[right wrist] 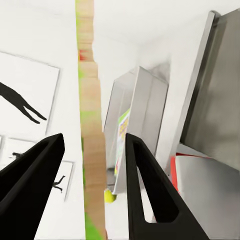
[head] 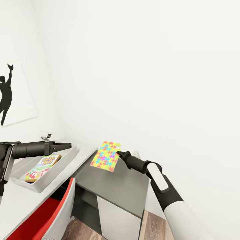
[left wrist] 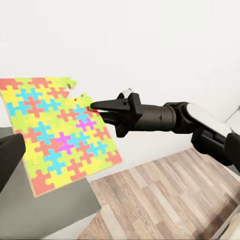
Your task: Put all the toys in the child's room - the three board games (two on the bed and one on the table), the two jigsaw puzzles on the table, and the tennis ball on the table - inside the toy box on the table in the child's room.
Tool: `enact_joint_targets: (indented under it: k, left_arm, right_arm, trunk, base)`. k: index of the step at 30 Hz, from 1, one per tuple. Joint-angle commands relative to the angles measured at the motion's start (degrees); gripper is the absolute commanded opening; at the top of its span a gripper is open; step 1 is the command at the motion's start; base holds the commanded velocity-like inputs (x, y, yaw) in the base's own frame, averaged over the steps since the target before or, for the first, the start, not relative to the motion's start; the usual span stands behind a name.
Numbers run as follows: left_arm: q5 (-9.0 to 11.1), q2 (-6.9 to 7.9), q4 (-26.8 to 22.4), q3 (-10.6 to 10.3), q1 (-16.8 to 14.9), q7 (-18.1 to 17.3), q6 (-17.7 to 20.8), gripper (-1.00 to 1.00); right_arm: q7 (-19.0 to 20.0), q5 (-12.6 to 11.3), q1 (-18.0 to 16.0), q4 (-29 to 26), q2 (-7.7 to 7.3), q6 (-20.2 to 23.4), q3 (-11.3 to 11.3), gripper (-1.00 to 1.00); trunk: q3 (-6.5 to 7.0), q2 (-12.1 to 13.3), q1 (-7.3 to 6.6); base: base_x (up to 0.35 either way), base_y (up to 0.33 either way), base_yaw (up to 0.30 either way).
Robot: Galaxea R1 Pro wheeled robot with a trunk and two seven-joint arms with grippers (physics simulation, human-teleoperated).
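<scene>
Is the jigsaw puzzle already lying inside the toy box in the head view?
No. The jigsaw puzzle is held in the air by the right gripper, above the dark cabinet and apart from the toy box.

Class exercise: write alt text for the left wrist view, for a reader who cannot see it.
The right end effector grips a colourful jigsaw puzzle by its edge, holding it tilted in mid-air before a white wall, above wooden flooring and a grey cabinet top.

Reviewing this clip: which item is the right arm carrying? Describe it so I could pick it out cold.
Start at the low dark grey cabinet beside the pale table. Above it, the right tool pinches the edge of the jigsaw puzzle. It is a flat board of yellow, pink, green and blue interlocking pieces, unlike the lettered game box in the grey toy box.
</scene>
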Motion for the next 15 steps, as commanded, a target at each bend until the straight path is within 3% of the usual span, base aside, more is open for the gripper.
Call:
enact_joint_targets:
  k: [1,8,15]
  left_arm:
    - [-0.03,0.11,0.02,-0.08,0.03,-0.16,0.61,1.00]
    - [-0.21,0.52,2.92,0.20,0.09,-0.16,0.61,1.00]
    - [0.01,2.21,3.60,0.28,0.09,-0.16,0.61,1.00]
  right_arm:
    - [-0.36,0.04,-0.02,-0.20,0.26,0.16,0.28,-1.00]
    - [-1.03,0.09,-0.45,-4.06,0.50,-0.13,3.27,-1.00]
    - [-1.09,0.06,-0.72,-6.72,0.52,0.01,3.93,-1.00]
  trunk:
    - [0.02,-0.04,0.02]
    - [0.35,-0.04,0.02]
    - [0.68,-0.04,0.02]
  base:
    - [0.000,0.000,0.237]
    - [-0.072,0.000,0.249]
    - [-0.078,0.000,0.256]
